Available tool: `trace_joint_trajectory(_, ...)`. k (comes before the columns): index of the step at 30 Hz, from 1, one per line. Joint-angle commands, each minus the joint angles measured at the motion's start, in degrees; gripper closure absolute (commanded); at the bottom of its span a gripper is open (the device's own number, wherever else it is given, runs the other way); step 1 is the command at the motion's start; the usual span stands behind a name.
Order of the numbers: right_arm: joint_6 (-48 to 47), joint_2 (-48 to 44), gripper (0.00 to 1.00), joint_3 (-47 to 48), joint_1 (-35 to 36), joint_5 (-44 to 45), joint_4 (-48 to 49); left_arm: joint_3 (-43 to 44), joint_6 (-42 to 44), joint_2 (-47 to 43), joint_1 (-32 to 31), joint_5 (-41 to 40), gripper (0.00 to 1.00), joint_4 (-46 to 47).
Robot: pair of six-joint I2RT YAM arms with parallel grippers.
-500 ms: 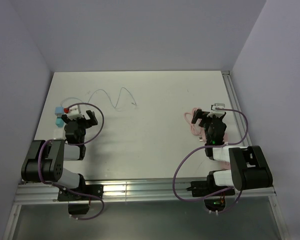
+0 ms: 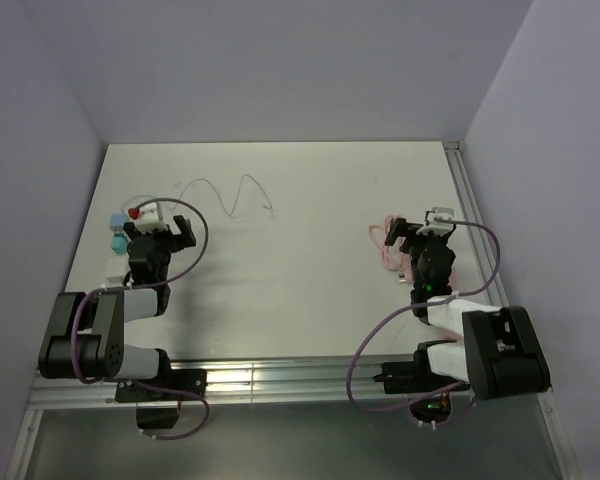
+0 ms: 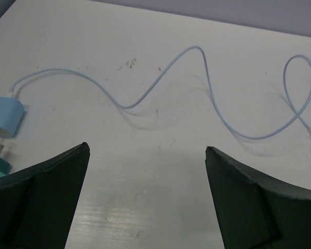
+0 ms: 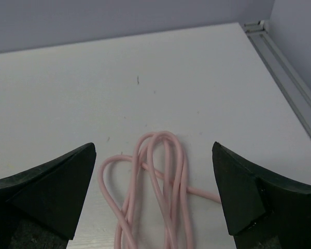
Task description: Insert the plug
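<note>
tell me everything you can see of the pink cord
The pink cord is a smooth, round, rubbery-looking cable gathered into several loose, overlapping long loops. It lies flat on the white table near the right side. In the wrist view it sits below the open right gripper. Nothing but the table visibly touches it. Its ends are out of sight in the wrist view.

- left gripper (image 2: 158, 230): i see its jaws spread wide, gripping nothing.
- right gripper (image 2: 420, 229): jaws equally wide, empty.
- left arm (image 2: 85, 335) and right arm (image 2: 495, 350): elbows folded back, wrists pointing forward.
</note>
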Motion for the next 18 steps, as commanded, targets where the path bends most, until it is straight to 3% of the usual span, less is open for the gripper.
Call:
trace_joint_trajectory(1, -2.64, -8.47, 0.00, 0.35, 2.02, 4.29, -3.10, 6.41, -0.70, -7.71, -0.30, 0.52, 0.00, -11.78)
trace_joint_trajectory(4, -1.34, -17.08, 0.00, 0.79, 4.13, 8.49, -13.21, 4.15, -5.35, -15.43, -0.39, -0.09, 0.00, -13.74)
trace_joint_trajectory(8, 13.47, -28.86, 0.00, -0.35, 4.58, 15.70, -23.60, 2.64, -10.90, -25.65, -2.49, -3.25, 0.01, -19.79)
trace_joint_trajectory(10, 18.51, -34.22, 0.00, 4.20, 4.58, 16.06, -38.60, 3.60, -15.45, -30.64, -3.46, -6.14, 0.00, -25.65)
trace_joint_trajectory(12, 27.99, -36.60, 0.00, 10.16, 4.32, 18.51, -54.90, 5.53, -19.07, -33.48, -4.60, -8.17, 0.01, -30.59)
trace_joint_trajectory(13, 31.25, -36.87, 0.00, 11.76, 4.32, 20.79, -58.31, 6.15, -21.96, -36.10, -4.95, -8.88, 0.00, -34.70)
trace_joint_trajectory(16, 26.98, -35.30, 0.00, 17.03, 4.14, 18.88, -66.66, 8.79, -26.01, -40.50, -4.96, -7.57, 0.01, -40.62)
trace_joint_trajectory(18, 28.46, -30.85, 0.00, 22.20, 3.88, 20.37, -74.29, 9.32, -26.03, -42.53, -4.96, -1.87, 0.01, -42.04)
